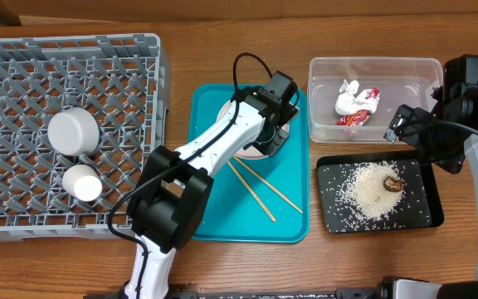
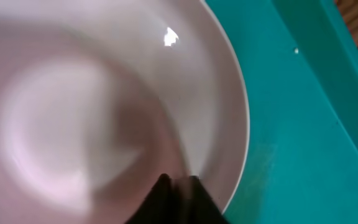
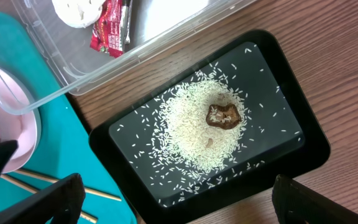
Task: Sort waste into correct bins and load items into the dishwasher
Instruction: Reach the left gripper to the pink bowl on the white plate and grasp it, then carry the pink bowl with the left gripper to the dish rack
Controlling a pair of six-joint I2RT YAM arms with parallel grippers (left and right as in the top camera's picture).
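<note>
**A:** What does the overhead view show?

**B:** A grey dish rack [image 1: 152, 50] on the left holds a white bowl [image 1: 73, 130] and a small cup [image 1: 82, 183]. In the middle, a teal tray [image 1: 214, 216] carries a white plate [image 1: 229, 110] with a bowl on it, and two chopsticks [image 1: 264, 187]. The left gripper [image 1: 274, 124] sits over the plate's right edge. Its arm hides the jaws, but they are nearly shut. On the right, a tissue [image 1: 348, 95] and a red wrapper [image 1: 363, 112] lie in the clear tub [image 1: 405, 71]. Rice [image 1: 368, 193] and a brown lump [image 1: 392, 183] lie in the black tray [image 1: 417, 216]. The right gripper [image 1: 403, 124] hangs between those two bins.

**A:** And the left wrist view?

**B:** A blurred bowl on the plate fills the left, with the teal tray at right. Dark fingertips show at the bottom, at the rim of the bowl. I cannot tell whether the rim is pinched.

**A:** How should this step go?

**B:** I judge the step to be lifting the bowl off the plate for the rack. The grip needs to be firm on the rim. The bowl should rise clear of the tray's lip and the nearby chopsticks, then go in a free spot away from the other bowl and cup.

**A:** And the right wrist view?

**B:** The right fingers are spread wide with nothing between them. They hang above the near edge of the black tray, and the rice lies just beyond them.
</note>
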